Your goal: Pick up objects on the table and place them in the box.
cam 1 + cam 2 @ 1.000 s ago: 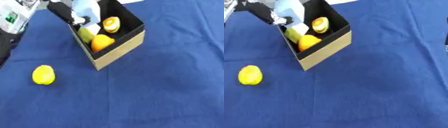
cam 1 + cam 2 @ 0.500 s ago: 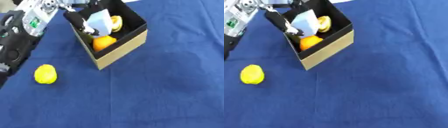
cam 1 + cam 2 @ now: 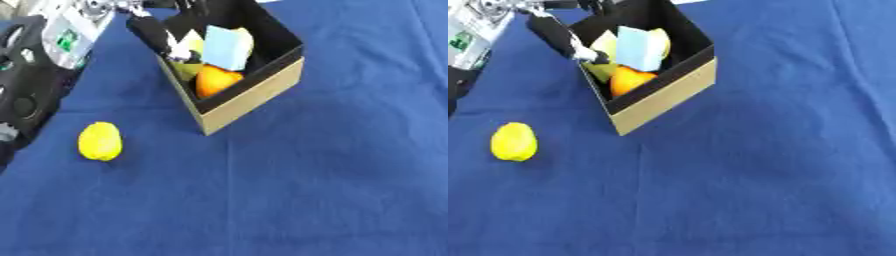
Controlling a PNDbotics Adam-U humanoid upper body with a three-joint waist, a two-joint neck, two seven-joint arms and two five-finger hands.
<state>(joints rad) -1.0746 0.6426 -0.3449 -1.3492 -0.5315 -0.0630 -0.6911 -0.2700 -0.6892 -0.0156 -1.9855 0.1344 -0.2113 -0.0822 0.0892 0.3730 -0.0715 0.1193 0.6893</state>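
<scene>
My left hand (image 3: 162,37) is up at the box's (image 3: 254,95) near-left rim, fingers straight and spread, nothing held. One dark finger slants down over the box wall, its tip right at the edge, close to the stuff inside; I can't tell if it touches. In the box, just beyond my fingertip: a light blue block (image 3: 226,47) on top, an orange fruit (image 3: 214,81) below it toward the front wall, a yellow-green item (image 3: 185,67) tucked against the left wall. A yellow lemon (image 3: 100,141) sits on the blue counter (image 3: 332,190), well below my hand and a bit to its left, apart from the box. My right hand isn't visible in either view.
</scene>
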